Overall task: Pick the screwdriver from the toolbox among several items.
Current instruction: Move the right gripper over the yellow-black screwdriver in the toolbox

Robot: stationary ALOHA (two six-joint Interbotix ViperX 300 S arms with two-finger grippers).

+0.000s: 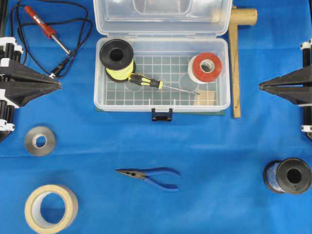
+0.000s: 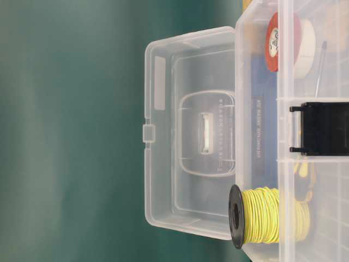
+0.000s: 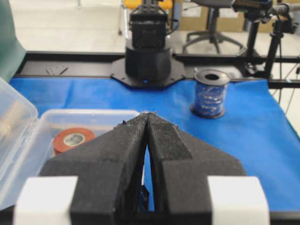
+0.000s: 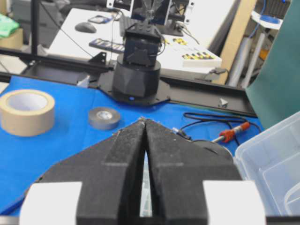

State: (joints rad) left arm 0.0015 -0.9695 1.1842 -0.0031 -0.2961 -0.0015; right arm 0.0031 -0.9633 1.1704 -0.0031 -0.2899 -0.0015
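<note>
Screwdriver (image 1: pixel 145 80) lying flat on the gridded floor of the open toolbox (image 1: pixel 100 100), black-and-yellow handle beside the yellow wire spool (image 1: pixel 117 59), thin silver shaft pointing toward the red-and-white tape roll (image 1: pixel 205 68). Touched by neither end effector. Yellow wire spool in the toolbox's far left corner as the overhead view shows it, tape roll toward its far right. Clear lid (image 1: pixel 161 17) swung back behind the toolbox, black latch (image 1: pixel 162 114) at the middle of the front wall.

Left end effector (image 1: pixel 59 85) well apart from the toolbox on its left, fingers pressed together at the tips, holding nothing. Right end effector (image 1: pixel 260 87) well apart from the toolbox on its right, likewise closed tip to tip and empty.

Outside the toolbox on the blue surface (image 1: pixel 219 146): red-handled soldering iron (image 1: pixel 46 29) with black cord to the far left of the toolbox, grey tape roll (image 1: pixel 40 140) and beige masking tape roll (image 1: pixel 51 208) to its near left, blue-handled needle-nose pliers (image 1: pixel 151 176) in front of the latch, blue wire spool (image 1: pixel 287 176) to its near right, wooden mallet (image 1: pixel 236 58) just beside the toolbox's right wall.
</note>
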